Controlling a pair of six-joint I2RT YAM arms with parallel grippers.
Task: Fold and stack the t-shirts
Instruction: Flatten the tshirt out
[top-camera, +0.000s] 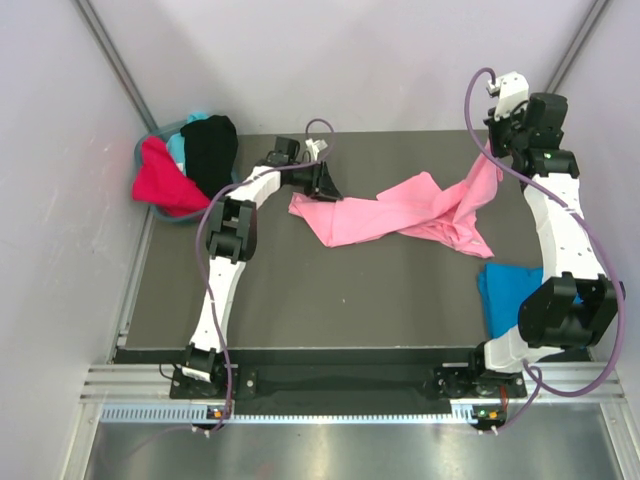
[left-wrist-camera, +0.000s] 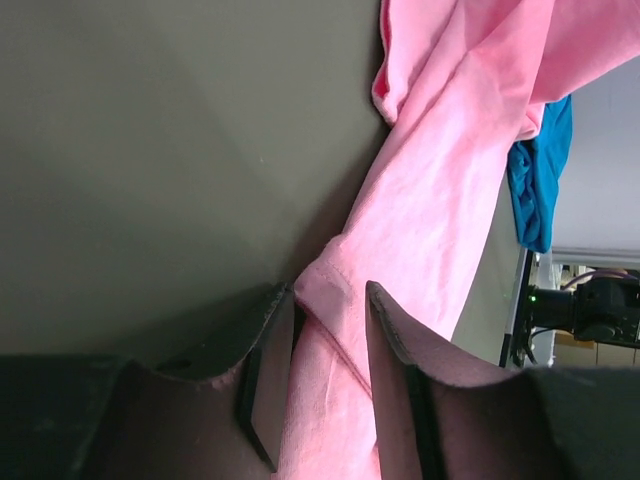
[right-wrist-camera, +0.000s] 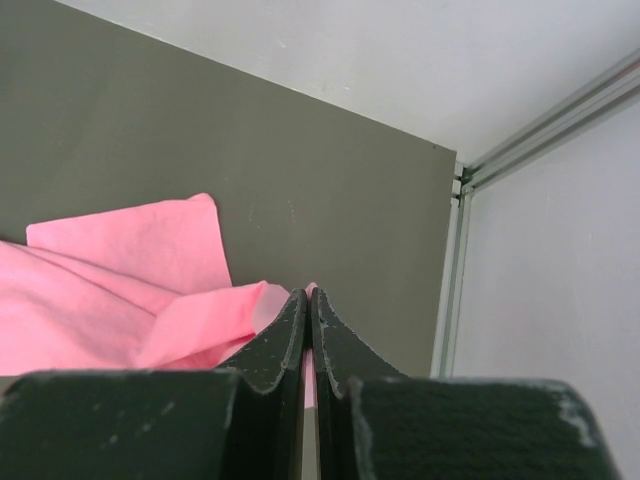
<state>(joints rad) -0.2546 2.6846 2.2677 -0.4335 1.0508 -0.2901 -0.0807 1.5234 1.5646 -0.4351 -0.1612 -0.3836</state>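
1. Fingers (left-wrist-camera: 262, 385) of the left gripper (top-camera: 322, 183) are part open around a bunched edge of the pink t-shirt (top-camera: 400, 215), low at its left end.
2. That shirt stretches, twisted, across the dark table (top-camera: 330, 300), with its right end raised off the surface.
3. Over on the right, the right gripper (right-wrist-camera: 309, 297) is pinched tight on that raised end.
4. A blue t-shirt (top-camera: 500, 290) lies flat beside the right arm.

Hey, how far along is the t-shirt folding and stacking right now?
Early. Done: perhaps only the blue t-shirt, lying apart by the right arm; whether it is folded is unclear. In hand: the pink t-shirt, unfolded, pinched by the right end effector at one end, with the left end effector still part open around the other. Remaining: red t-shirt, teal t-shirt and black t-shirt heaped in the basket; no stack.
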